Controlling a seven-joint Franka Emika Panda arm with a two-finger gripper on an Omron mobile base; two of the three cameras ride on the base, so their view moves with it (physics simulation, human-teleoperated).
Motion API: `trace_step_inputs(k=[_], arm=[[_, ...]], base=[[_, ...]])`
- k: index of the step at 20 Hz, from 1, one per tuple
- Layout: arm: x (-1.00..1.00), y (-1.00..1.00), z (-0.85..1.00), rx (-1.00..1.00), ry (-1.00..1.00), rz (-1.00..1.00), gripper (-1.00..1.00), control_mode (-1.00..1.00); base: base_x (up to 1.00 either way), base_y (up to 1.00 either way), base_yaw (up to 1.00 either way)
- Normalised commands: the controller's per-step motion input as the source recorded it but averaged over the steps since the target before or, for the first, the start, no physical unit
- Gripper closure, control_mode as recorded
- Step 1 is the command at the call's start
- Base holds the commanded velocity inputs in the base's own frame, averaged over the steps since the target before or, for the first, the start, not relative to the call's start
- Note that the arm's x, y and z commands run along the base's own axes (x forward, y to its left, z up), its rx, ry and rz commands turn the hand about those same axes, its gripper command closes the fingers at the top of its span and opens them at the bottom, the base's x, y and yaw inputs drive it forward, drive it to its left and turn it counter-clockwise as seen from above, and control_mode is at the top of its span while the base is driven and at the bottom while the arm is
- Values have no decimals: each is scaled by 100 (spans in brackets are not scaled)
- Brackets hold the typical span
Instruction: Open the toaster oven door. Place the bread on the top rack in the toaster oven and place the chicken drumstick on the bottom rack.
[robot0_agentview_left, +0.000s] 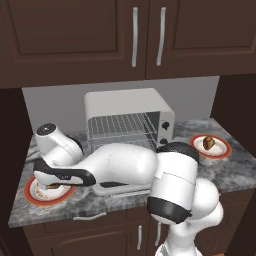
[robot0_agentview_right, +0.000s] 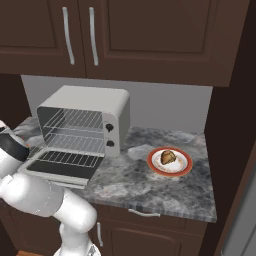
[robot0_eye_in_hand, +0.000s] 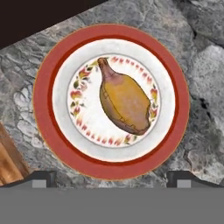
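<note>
Grey marble counter (robot0_agentview_right: 165, 192) under dark brown wall cabinets (robot0_agentview_right: 150, 35); toaster oven (robot0_agentview_right: 85, 117) at the back, off-white, its door (robot0_agentview_right: 65, 165) folded down flat onto the counter; top rack (robot0_agentview_right: 75, 120) and bottom rack (robot0_agentview_right: 72, 142) both bare. Red-rimmed plate (robot0_eye_in_hand: 43, 87), left of the oven near the counter's front edge: holds one chicken drumstick (robot0_eye_in_hand: 124, 100), golden-brown, lying across the plate's middle. Second red-rimmed plate (robot0_agentview_right: 184, 169), right of the oven: holds the bread (robot0_agentview_right: 167, 157), a small brown piece. Gripper (robot0_eye_in_hand: 112, 178): directly above the drumstick's plate, fingers spread wide, gripping nothing, tips straddling the plate's near rim; drumstick centred between them, apart from both.
</note>
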Motion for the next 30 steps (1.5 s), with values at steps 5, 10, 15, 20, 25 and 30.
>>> trace_step_inputs(k=[5,10,15,20,25,30], arm=[[38,34,-16,-8,12,0,-100,-100],[36,35,-11,-6,2,0,-100,-100],[30,31,-13,-7,5,0,-100,-100],[8,14,-22,-8,12,1,-100,-100],[7,6,-25,-6,5,2,-100,-100],[6,-4,-23,-5,0,5,-100,-100]], base=[[0,0,0],[0,0,0],[0,0,0],[0,0,0],[0,0,0],[0,0,0]])
